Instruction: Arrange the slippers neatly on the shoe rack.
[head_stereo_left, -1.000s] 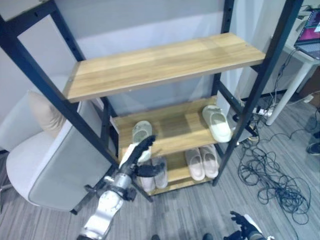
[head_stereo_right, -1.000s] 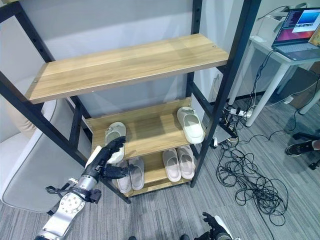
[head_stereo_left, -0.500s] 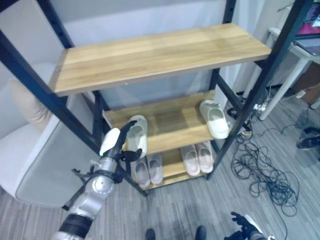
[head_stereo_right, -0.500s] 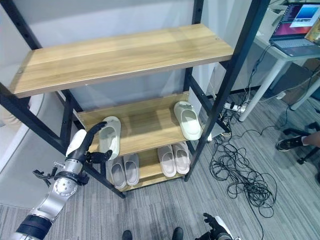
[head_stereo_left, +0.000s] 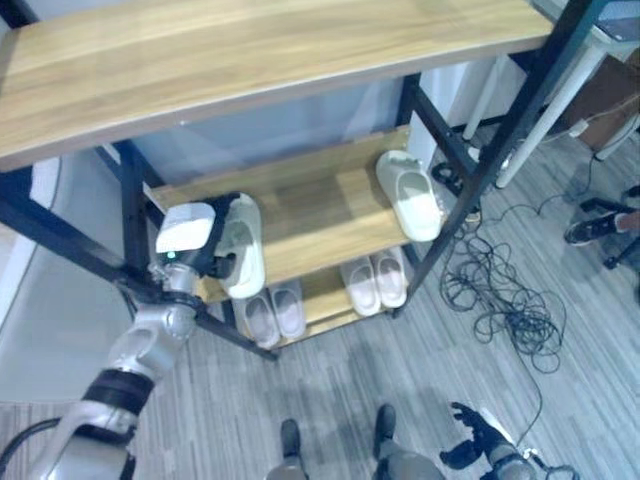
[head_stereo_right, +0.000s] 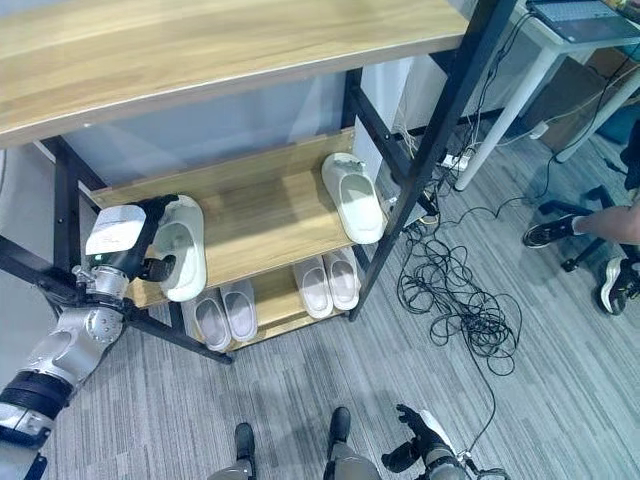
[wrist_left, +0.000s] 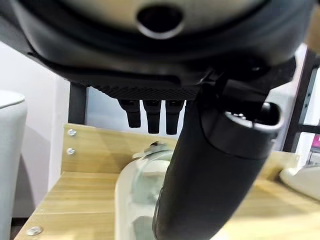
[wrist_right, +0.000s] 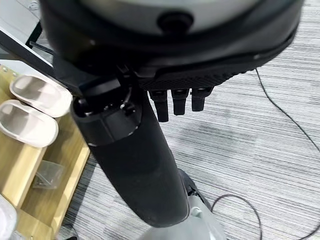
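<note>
Two cream slippers lie on the middle shelf (head_stereo_right: 255, 215) of the shoe rack (head_stereo_right: 440, 100): the left slipper (head_stereo_right: 185, 250) at the shelf's left end, long axis front to back with its heel overhanging the front edge, and the right slipper (head_stereo_right: 353, 198) at the right end, angled slightly. The left hand (head_stereo_right: 125, 250) reaches for the left slipper, fingers and thumb open at its side. The right hand (head_stereo_right: 412, 445) hangs low near the floor, fingers relaxed, while two more pairs (head_stereo_right: 225, 312) sit on the bottom shelf.
</note>
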